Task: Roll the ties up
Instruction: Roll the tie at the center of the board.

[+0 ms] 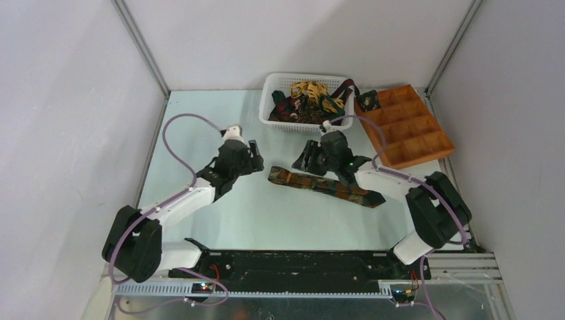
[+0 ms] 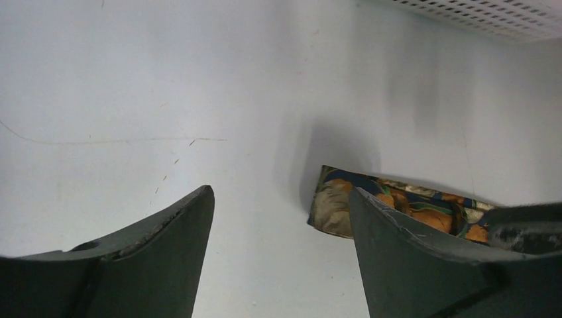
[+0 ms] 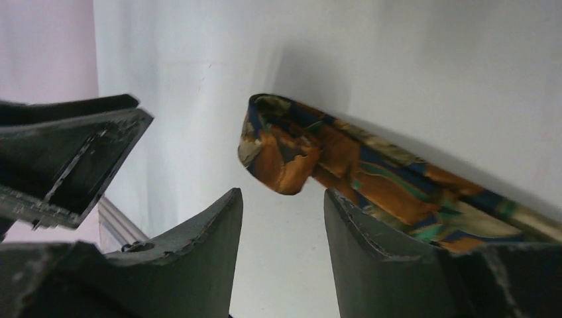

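Plainly, the left end effector (image 2: 280, 192) has its fingers spread wide with only bare tabletop (image 1: 266, 213) between them. It hangs low near the middle of the tabletop, just left of the squared end of a patterned tie (image 1: 326, 185). The right end effector (image 3: 281, 193) also has its fingers apart and clamps nothing. It sits at that same end of the tie, which curls up in a small fold just beyond its fingertips. This green, brown and orange tie lies flat and mostly unrolled, slanting from the middle of the tabletop toward the right edge. At the far edge stands a white basket (image 1: 266, 93) holding a tangle of more ties (image 1: 306, 100), yellow-gold and dark ones. Beside it, in the far right corner, an orange-brown tray (image 1: 426, 143) holds one small dark bundle (image 1: 368, 100) in its far-left compartment.
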### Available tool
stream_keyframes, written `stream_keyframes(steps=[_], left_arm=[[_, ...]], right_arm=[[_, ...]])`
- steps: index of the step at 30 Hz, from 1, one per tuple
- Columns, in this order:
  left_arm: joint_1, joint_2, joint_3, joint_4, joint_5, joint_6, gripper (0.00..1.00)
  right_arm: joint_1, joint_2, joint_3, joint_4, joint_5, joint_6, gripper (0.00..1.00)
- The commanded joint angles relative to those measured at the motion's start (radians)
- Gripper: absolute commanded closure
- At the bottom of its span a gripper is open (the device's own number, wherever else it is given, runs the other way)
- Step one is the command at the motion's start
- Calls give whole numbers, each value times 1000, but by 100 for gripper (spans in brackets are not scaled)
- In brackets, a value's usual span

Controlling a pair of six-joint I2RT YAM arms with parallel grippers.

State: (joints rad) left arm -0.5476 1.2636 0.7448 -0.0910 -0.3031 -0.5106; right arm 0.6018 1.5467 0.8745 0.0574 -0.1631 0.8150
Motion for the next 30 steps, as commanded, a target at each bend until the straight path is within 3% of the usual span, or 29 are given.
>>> stream_keyframes(steps=[1, 16, 30], left_arm=[[100, -16, -101, 254, 236, -116, 19], [128, 146, -201, 557, 437, -207, 16], [127, 222, -223, 576, 455, -189, 18]], right_arm=[[57, 102, 81, 79, -37, 73, 50], [78, 273, 116, 156, -85, 119, 61], [81, 280, 116, 75, -28, 68, 70]])
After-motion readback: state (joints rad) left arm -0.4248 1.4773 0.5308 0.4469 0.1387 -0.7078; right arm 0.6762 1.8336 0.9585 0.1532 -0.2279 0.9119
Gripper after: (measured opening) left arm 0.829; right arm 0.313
